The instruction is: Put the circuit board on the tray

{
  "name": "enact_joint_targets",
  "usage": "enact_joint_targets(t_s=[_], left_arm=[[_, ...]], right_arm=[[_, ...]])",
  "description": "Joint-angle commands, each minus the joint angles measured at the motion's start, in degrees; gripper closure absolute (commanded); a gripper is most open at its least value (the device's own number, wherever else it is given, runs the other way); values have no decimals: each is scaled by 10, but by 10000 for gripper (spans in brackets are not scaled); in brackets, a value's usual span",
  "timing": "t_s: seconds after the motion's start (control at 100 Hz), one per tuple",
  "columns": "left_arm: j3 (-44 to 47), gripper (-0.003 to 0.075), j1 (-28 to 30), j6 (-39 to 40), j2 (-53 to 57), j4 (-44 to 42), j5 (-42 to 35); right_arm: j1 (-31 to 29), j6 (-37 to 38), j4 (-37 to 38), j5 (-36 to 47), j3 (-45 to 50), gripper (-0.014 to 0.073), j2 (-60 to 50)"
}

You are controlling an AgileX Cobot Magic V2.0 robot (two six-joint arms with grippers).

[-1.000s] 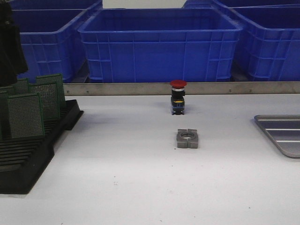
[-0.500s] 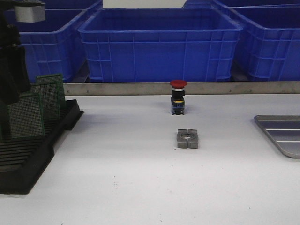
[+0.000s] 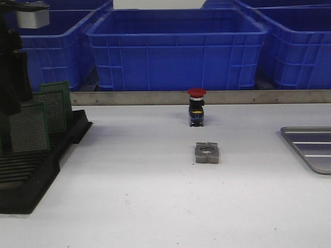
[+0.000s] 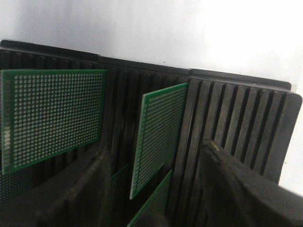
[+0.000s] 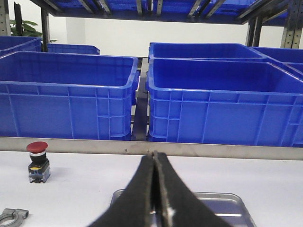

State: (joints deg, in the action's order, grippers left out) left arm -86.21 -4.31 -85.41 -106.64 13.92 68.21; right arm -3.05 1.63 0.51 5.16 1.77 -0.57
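No readable writing is showing anywhere. About five green perforated circuit boards (image 3: 29,127) are standing upright in the black slotted plastic rack (image 3: 31,170). The left gripper (image 4: 156,189) is hovering spread above them. The right gripper (image 5: 155,189) is sitting pressed together over the shallow silver-grey metal tray (image 3: 310,147), far right of the rack.

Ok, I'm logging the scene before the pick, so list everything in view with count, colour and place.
Circuit boards: about five, green, upright in the rack.
Rack: one, black, slotted, table's left edge.
Tray: one, silver-grey, right edge, nothing visible on it.
Push button: one, red cap on black body, centre back.
Metal clamp: one, grey, in front of the button.
Bins: several, blue, behind the table.
Table: white.
Left gripper: black, open, over the rack's boards.
Right gripper: black, shut, empty, above the tray.
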Motion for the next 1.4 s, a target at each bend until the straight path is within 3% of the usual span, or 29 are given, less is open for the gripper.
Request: enact_joint_targets(t_s=[0.0,0.53,0.67,0.8,1.39], left_arm=[[-17,326,-3,-1,20,14,-3],[-17,344,-3,-1,-21,24,27],[-17,493,-3,-1,-21,24,28],[-17,739,-3,-1,-21,22,28],[-56,737,-3,13,29,59,48]], right_arm=[[1,-6,-1,45,2,663,-10],[1,-6,-1,45,2,663,-10],[1,-6,-1,45,2,663,-10],[1,-6,-1,45,2,663,-10],[1,-6,-1,45,2,663,-10]])
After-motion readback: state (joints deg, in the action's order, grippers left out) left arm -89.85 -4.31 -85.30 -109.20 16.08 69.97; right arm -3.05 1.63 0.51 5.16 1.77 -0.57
